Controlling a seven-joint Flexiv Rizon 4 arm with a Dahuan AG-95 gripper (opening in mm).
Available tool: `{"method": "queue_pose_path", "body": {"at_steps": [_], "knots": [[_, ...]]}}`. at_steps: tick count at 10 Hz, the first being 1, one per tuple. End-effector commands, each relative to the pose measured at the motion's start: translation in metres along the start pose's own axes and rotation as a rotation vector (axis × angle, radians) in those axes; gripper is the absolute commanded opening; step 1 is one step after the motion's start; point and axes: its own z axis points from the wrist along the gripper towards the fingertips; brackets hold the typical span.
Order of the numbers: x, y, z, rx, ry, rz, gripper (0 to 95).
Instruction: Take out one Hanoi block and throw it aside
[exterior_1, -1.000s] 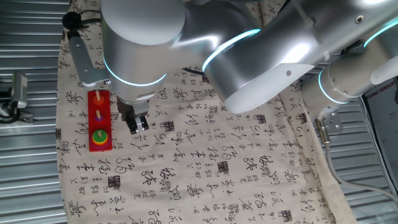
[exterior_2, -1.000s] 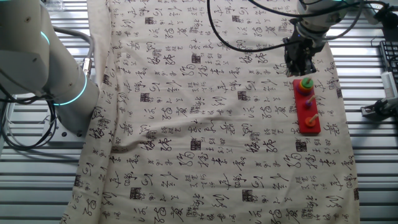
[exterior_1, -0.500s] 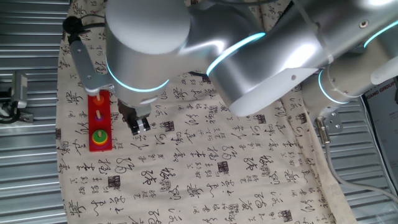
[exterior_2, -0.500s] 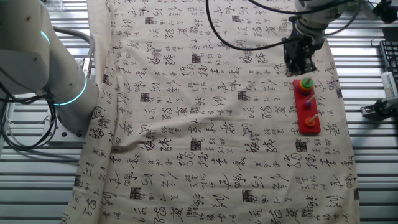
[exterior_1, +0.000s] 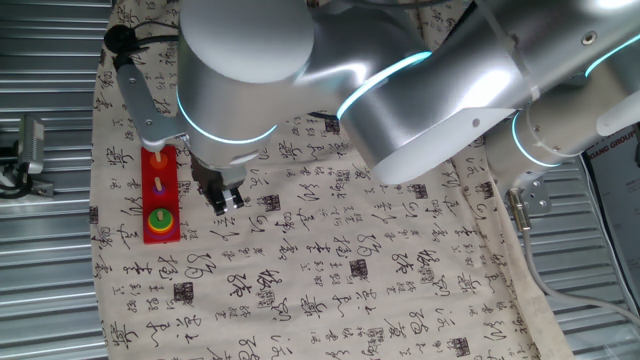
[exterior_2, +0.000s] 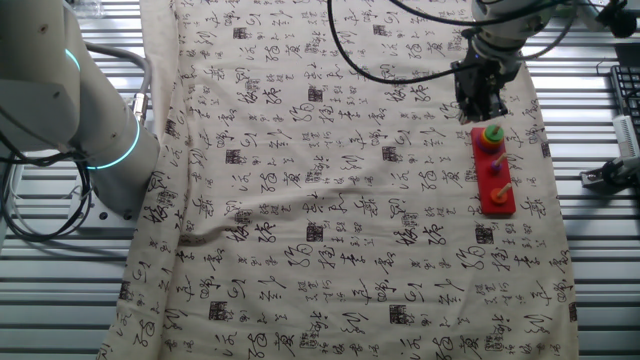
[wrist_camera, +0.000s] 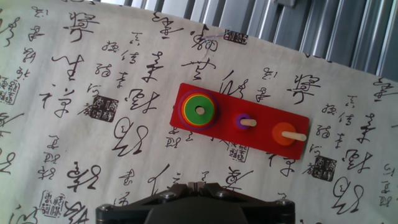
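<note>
The green Hanoi block (wrist_camera: 199, 110) lies on top of a yellow disc on one end peg of the red base (wrist_camera: 249, 138). It also shows in one fixed view (exterior_1: 160, 219) and the other fixed view (exterior_2: 491, 134). A purple ring (wrist_camera: 244, 121) and an orange ring (wrist_camera: 284, 134) sit on the other two pegs. My gripper (wrist_camera: 199, 185) is shut and empty, hovering above the cloth beside the base. It shows right of the base in one fixed view (exterior_1: 224, 199) and just beyond it in the other (exterior_2: 480, 105).
A cream cloth printed with black calligraphy (exterior_1: 330, 270) covers the table. Ribbed metal (exterior_1: 45, 250) shows past the cloth's edges. A second arm's base (exterior_2: 90, 120) stands at the cloth's left edge in the other fixed view.
The arm has shifted slightly to the right in one fixed view. The gripper stays shut and the blocks have not moved.
</note>
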Motion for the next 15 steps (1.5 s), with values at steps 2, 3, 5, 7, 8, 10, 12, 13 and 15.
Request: {"method": "queue_pose_path", "body": {"at_steps": [2, 3, 5, 7, 8, 10, 12, 13, 15], "knots": [[0.0001, 0.0003, 0.0003, -0.015, 0.003, 0.014, 0.0], [0.0001, 0.0003, 0.0003, -0.018, 0.001, 0.016, 0.0], [0.0001, 0.0003, 0.0003, -0.023, -0.005, 0.016, 0.0], [0.0001, 0.0003, 0.0003, -0.020, -0.016, 0.018, 0.0], [0.0001, 0.0003, 0.0003, -0.021, -0.018, 0.019, 0.0], [0.0001, 0.0003, 0.0003, -0.017, -0.014, 0.017, 0.0], [0.0001, 0.0003, 0.0003, -0.017, -0.015, 0.016, 0.0], [0.0001, 0.0003, 0.0003, -0.017, -0.015, 0.017, 0.0], [0.0001, 0.0003, 0.0002, -0.016, -0.015, 0.021, 0.0]]}}
